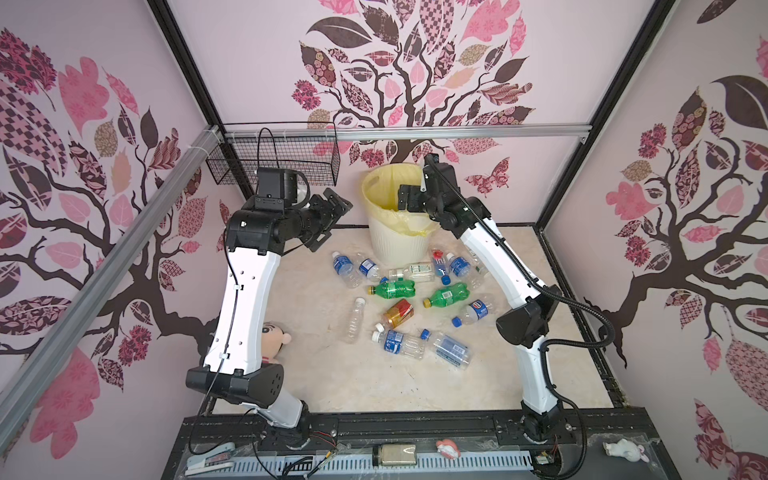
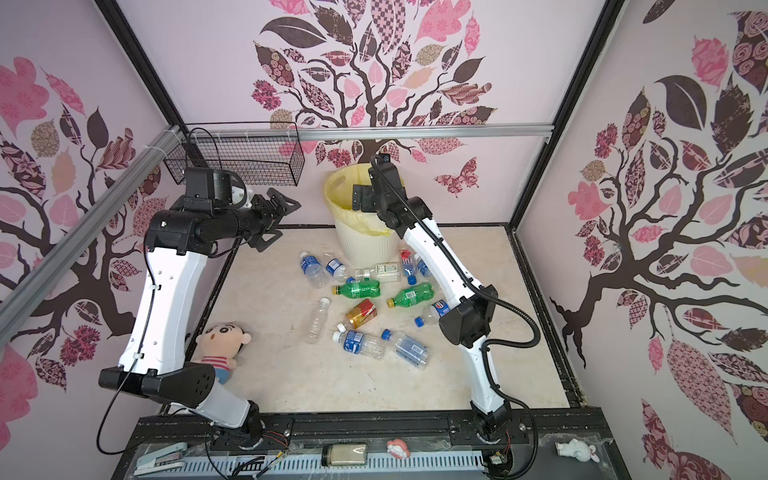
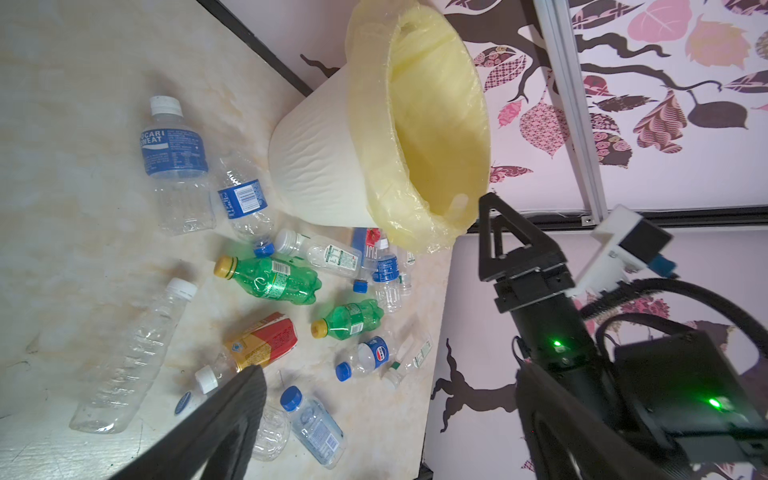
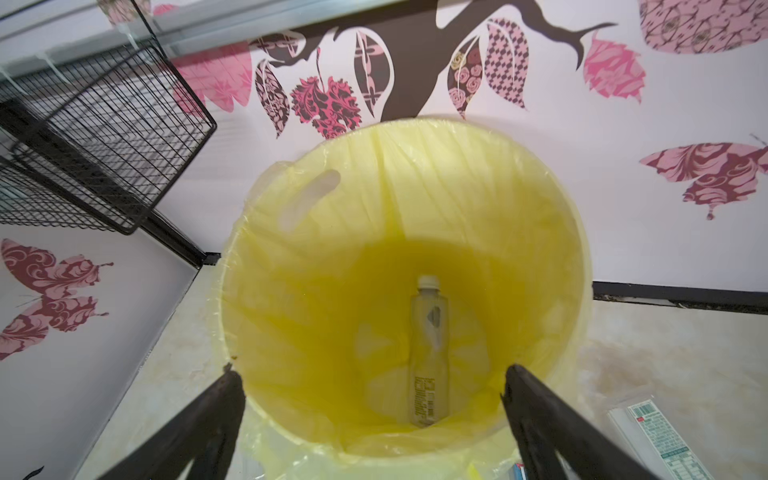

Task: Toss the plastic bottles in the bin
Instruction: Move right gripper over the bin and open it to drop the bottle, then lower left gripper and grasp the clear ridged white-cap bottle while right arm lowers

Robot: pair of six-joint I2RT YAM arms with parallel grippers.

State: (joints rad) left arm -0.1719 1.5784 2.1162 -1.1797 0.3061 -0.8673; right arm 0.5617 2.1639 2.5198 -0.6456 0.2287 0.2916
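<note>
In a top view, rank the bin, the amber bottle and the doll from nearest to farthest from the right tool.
1. Bin, directly under the right tool.
2. Amber bottle, mid-table among the others.
3. Doll, far off at the left.

1 bottle [image 4: 430, 353] lies in the bin [image 1: 390, 245], other bottles [image 1: 392, 289] before it.

- Both top views: bright, even, diffuse light from above; faint soft shadows beneath the plastic bottles [image 1: 392, 289].
- All views: wide-angle stretching toward the edges.
- Right wrist view: right gripper [image 4: 370, 374] fingers [image 4: 208, 415] blurred at 7 and 5 o'clock; bin [image 4: 399, 174] liner glows saturated yellow.
- Left wrist view: green indicator lights [image 3: 714, 402] flare at 4 o'clock.
</note>
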